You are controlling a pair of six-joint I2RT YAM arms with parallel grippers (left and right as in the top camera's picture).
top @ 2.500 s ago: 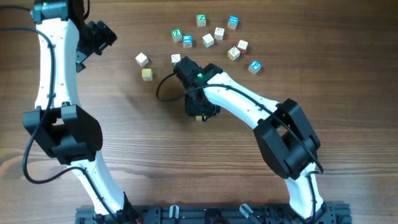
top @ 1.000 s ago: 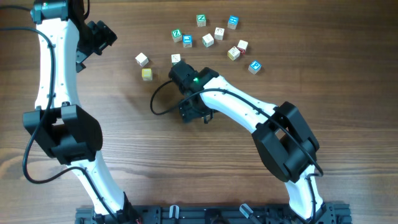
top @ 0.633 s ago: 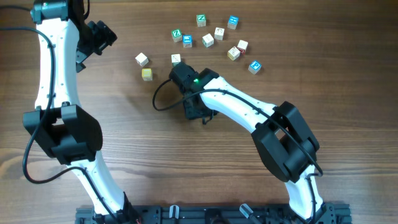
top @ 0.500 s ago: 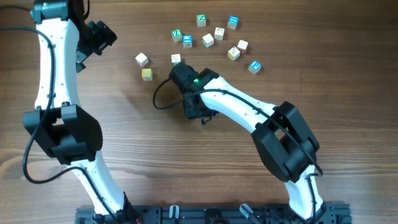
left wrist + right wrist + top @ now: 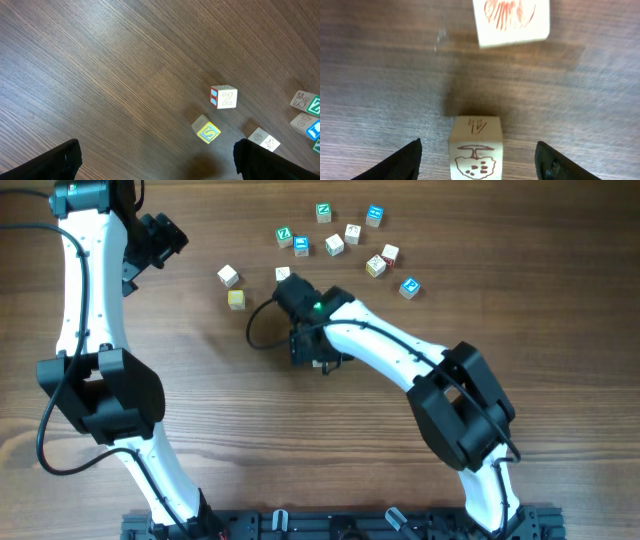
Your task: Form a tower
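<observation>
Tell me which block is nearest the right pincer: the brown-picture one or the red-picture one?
The brown-picture block: it sits right inside the open right pincer. The red-picture block lies farther off, out beyond it.

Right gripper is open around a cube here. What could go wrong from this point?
1. The right gripper stands open, fingers either side of the tree-marked cube and apart from it; any sideways drift on retreat could clip it.
2. The red-marked cube shows just ahead in the wrist view; a forward move may bump it.
3. Overhead, a loose cube sits right beside the right arm, which could brush it.
</observation>
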